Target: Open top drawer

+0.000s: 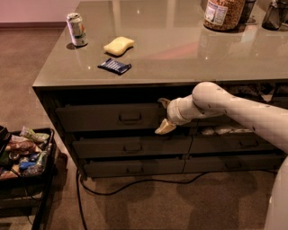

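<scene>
The top drawer (103, 117) is the wide dark front panel just under the left half of the countertop, with a small loop handle (130, 118) at its centre. It looks flush with the cabinet face. My gripper (164, 115) is at the drawer's right end, to the right of the handle, on a white arm reaching in from the right. Its fingers are spread, one tan fingertip (162, 103) near the panel's top edge and one tan fingertip (164, 127) at its lower edge. The drawer front is clamped between them.
Lower drawers (130, 147) stack beneath, and narrower ones (234, 143) sit to the right. On the countertop (180, 49) are a can (76, 29), a yellow sponge (119, 45), a blue packet (114, 66) and a jar (222, 12). A black cart (45, 179) of snacks stands at left; a cable (135, 183) crosses the floor.
</scene>
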